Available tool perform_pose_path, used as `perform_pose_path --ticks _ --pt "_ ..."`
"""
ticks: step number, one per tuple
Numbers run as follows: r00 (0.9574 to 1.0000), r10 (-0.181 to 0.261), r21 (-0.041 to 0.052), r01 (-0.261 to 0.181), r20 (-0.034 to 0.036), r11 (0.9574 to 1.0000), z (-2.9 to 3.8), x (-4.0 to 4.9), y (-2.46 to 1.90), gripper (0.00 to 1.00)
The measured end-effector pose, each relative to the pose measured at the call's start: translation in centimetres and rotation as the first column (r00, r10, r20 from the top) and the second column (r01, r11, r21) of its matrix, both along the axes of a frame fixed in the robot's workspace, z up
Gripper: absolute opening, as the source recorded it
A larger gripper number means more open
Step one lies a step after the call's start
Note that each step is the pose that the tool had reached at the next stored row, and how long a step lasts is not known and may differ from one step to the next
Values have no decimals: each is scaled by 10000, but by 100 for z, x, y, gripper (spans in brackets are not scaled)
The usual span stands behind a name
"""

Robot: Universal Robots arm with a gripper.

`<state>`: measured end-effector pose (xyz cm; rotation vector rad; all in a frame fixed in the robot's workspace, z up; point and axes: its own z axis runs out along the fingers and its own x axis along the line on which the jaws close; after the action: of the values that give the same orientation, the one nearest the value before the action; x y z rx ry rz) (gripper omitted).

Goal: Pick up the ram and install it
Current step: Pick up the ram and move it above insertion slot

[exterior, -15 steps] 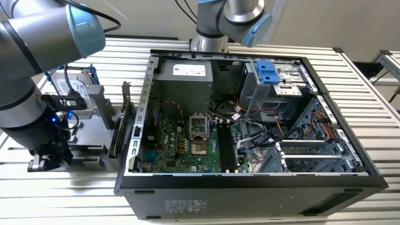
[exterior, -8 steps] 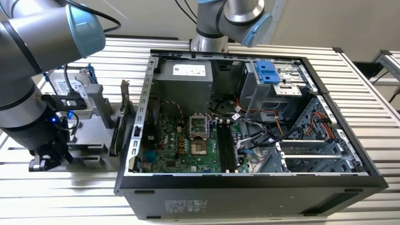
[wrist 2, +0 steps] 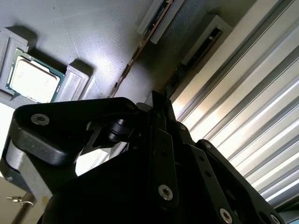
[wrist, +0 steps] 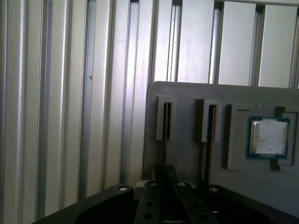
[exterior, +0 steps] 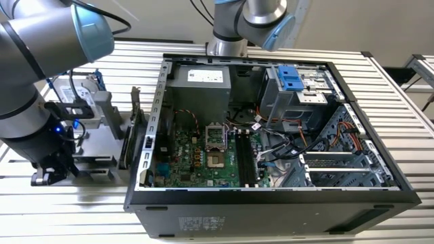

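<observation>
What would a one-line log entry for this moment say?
hand lined up with ram standing on edge in grey holder, contact unclear | processor in holder pocket | computer case open

Item: the ram (wrist: 163, 149), standing on edge.
Seen edge-on in both wrist views (wrist 2: 133, 55) as a thin, straight brownish strip. It is upright, with one end seated in a grey slotted bracket (wrist: 164, 122) on the grey tray (wrist: 187, 154).

The open computer case (exterior: 271, 201) lies on the slatted counter (exterior: 400, 96), with the motherboard (exterior: 196, 157) flat inside it. A tray (exterior: 95, 175) sits at the exterior view's left of the case. On it the ram (wrist: 163, 149) stands in 1 slot, another stick (wrist: 204, 154) in the next, and a processor (wrist: 267, 136) beside that.
</observation>
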<state>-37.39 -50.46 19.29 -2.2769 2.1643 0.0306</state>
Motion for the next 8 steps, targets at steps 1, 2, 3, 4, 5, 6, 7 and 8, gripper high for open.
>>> perform_pose_path --ticks 1,2,3,4,5,6,7,8 --pt "10000 0 1 0 1 10000 5 0 0 0" --pt "10000 0 1 0 0 10000 12 0 0 0" --pt "10000 -1 1 1 0 10000 18 0 0 0" --pt "10000 0 0 0 -1 10000 26 0 0 0" --pt "10000 0 0 0 -1 10000 34 0 0 0" --pt "10000 0 0 0 -1 10000 43 0 0 0" --pt "10000 0 1 0 0 10000 53 0 0 0" --pt "10000 0 0 0 0 10000 64 0 0 0"
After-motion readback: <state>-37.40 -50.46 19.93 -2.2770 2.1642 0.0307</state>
